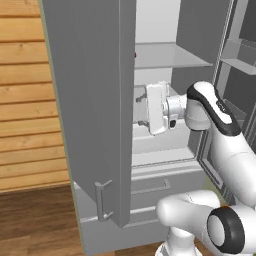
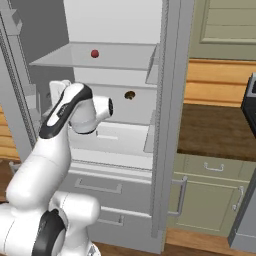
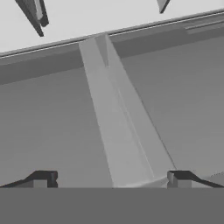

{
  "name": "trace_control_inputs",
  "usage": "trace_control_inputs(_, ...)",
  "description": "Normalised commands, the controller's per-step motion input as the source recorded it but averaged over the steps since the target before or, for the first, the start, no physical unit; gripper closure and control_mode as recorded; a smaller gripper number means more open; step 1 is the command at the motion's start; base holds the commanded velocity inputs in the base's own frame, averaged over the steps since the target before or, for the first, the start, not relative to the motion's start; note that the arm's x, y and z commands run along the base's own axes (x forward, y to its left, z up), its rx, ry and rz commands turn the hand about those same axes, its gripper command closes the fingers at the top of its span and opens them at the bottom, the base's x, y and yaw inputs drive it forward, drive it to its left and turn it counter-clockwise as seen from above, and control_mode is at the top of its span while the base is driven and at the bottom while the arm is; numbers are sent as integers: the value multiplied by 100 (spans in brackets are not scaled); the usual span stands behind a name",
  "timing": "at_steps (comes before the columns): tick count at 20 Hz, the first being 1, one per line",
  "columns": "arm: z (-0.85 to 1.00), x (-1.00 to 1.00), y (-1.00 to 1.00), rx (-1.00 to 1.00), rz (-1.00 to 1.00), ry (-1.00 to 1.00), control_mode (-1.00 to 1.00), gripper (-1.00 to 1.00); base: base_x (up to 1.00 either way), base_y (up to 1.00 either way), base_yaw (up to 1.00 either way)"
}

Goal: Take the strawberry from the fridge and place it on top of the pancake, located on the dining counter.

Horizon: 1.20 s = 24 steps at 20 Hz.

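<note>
The strawberry [image 2: 94, 53], a tiny red fruit, rests on the upper glass shelf [image 2: 115, 62] inside the open fridge [image 1: 90, 100]. In the left base view only a red speck of it [image 1: 135, 56] peeks past the door's edge. My gripper [image 1: 140, 110] is in front of the shelves, turned toward the inner side of the left fridge door, lower than the strawberry and apart from it. In the hand view its fingertips [image 3: 43, 178] stand wide apart, the gripper [image 3: 111, 178] open with nothing between them, facing the door's grey inner side. The pancake and the dining counter are out of view.
A small dark brown lump [image 2: 130, 95] lies on the lower shelf, right of my hand. The left fridge door [image 1: 95, 165] stands open close beside the arm. Two drawers [image 2: 100, 187] sit below. A brown-topped counter with green cabinets [image 2: 215, 130] adjoins the fridge on the right.
</note>
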Motion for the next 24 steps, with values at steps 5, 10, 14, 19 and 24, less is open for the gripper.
trace_control_inputs(5,-18,8,43,1,18,0,-100,-100,0,0,0)
trace_control_inputs(10,-1,0,47,0,12,0,-100,-100,0,0,0)
trace_control_inputs(14,-6,0,42,0,12,0,-100,-100,0,0,0)
trace_control_inputs(19,-18,-1,64,0,8,1,-100,-100,0,0,0)
trace_control_inputs(24,-14,-2,73,-2,1,1,-100,-100,0,0,0)
